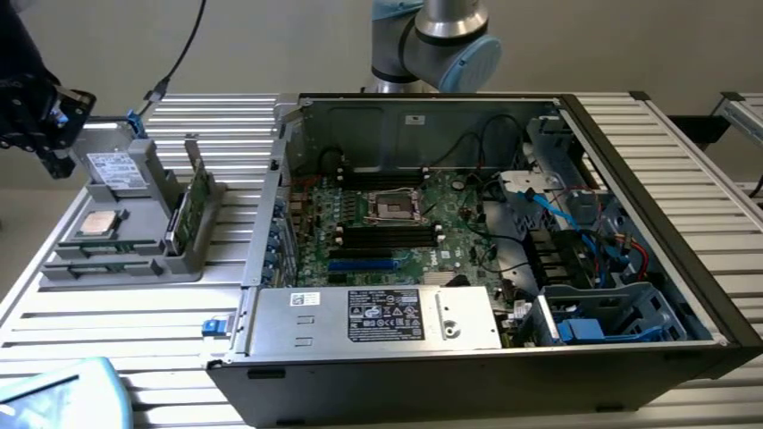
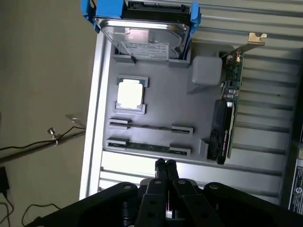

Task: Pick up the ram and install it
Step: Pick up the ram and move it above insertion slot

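With our black gripper [image 2: 165,165] pinched shut and empty near the thin green ram stick [image 2: 149,147] lying in its grey plastic tray [image 2: 163,104] slot, we risk jabbing the board instead of straddling it.

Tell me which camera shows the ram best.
Wrist view: it looks down on the ram, a green strip in a slot of the grey tray, close to the shut gripper. The exterior view shows it as a thin green sliver at the tray's near edge.
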Controlling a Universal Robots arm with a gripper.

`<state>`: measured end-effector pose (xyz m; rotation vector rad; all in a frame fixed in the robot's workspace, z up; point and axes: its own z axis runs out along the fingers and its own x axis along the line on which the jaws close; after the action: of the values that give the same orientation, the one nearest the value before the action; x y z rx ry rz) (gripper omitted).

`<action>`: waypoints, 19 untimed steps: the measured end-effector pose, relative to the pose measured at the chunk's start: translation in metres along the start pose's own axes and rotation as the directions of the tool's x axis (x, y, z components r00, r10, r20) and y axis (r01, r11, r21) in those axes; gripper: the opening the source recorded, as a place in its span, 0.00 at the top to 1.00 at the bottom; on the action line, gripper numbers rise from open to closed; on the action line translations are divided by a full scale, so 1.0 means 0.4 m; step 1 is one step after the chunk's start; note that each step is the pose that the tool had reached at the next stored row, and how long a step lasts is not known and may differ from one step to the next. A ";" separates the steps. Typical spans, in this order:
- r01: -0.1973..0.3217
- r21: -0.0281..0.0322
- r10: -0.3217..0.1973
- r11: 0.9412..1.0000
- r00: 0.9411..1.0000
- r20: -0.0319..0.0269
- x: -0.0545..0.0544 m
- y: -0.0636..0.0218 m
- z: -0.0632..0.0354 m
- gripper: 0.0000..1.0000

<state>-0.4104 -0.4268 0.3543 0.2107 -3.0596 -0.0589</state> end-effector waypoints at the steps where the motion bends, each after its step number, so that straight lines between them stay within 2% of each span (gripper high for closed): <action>1: 0.018 0.001 -0.018 1.000 1.000 -0.001 0.000 0.000 0.001 0.90; 5: 0.091 0.005 -0.091 0.996 0.996 -0.004 0.000 0.000 0.003 0.90; 10: 0.182 0.007 -0.182 0.983 0.983 -0.008 -0.001 0.000 0.008 0.90; 15: 0.270 0.005 -0.270 0.963 0.963 -0.010 -0.001 0.000 0.013 0.90; 19: 0.341 0.002 -0.341 0.940 0.940 -0.012 -0.001 -0.001 0.019 0.90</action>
<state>-0.4104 -0.4267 0.3468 0.7365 -2.9739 -0.0696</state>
